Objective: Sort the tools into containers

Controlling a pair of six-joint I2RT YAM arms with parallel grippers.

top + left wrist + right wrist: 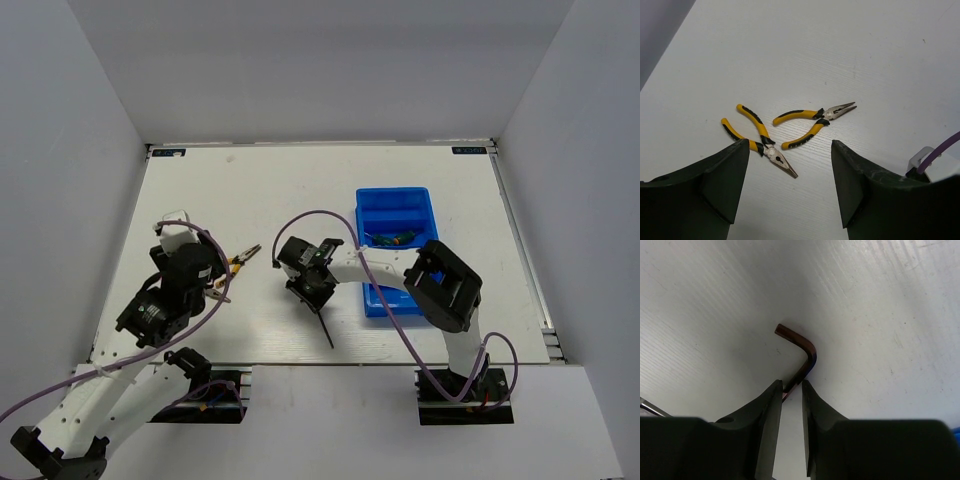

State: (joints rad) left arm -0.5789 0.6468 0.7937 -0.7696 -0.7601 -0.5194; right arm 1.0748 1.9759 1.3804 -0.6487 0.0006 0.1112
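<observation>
Left wrist camera: two pairs of needle-nose pliers on the white table (880,60), yellow-and-black handles. One pair (812,121) points its nose right, and the other pair (759,140) lies just beside it, nose toward the camera. The left gripper (790,172) hovers over them with its fingers (715,185) spread wide, gripping nothing. From the top camera only both noses and a bit of handle peek out past that arm.

Over to the right gripper (791,390). Its wrist view shows the fingers nearly together, pinched on the long leg of a dark L-shaped hex key (805,352), bent end pointing away. The top view shows that key only as a thin dark line below the gripper, mid-table, left of the blue tray (395,192). Green-handled tools (390,238) lie in a middle section of the tray, seen from the top camera only.
</observation>
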